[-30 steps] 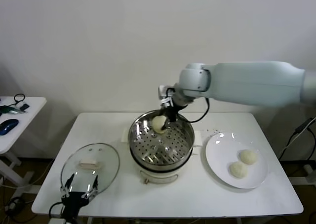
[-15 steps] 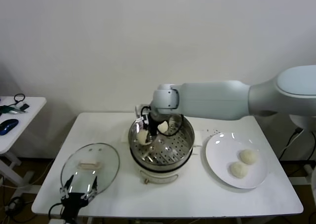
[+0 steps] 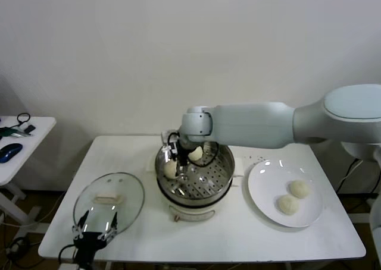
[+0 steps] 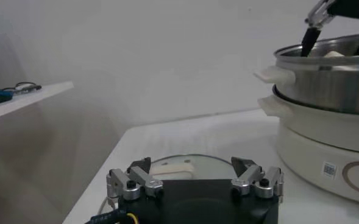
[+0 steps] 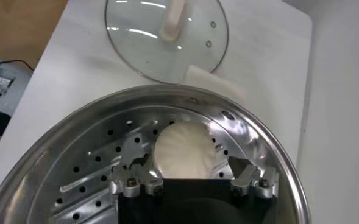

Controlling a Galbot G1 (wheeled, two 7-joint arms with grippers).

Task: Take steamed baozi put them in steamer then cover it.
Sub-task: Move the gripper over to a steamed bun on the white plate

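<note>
- Steel steamer sits mid-table on its white base, lid off; perforated tray visible inside.
- Right gripper reaches down into the steamer at its left side — the arm stretches across from the right.
- In the right wrist view its fingers stand wide apart, with a bun lying loose on the tray between them, close to the steamer wall; nothing is clamped.
- Head view shows two buns in the steamer: one at the left wall by the gripper, another toward the back.
- Two more buns lie just beside each other on the white plate, right of the steamer.
- Glass lid lies flat on the table, left of the steamer, knob up.
- Left gripper hangs low at the table's front-left edge, just before the lid — fingers spread wide, holding nothing.
- Side table with small items stands far left.
</note>
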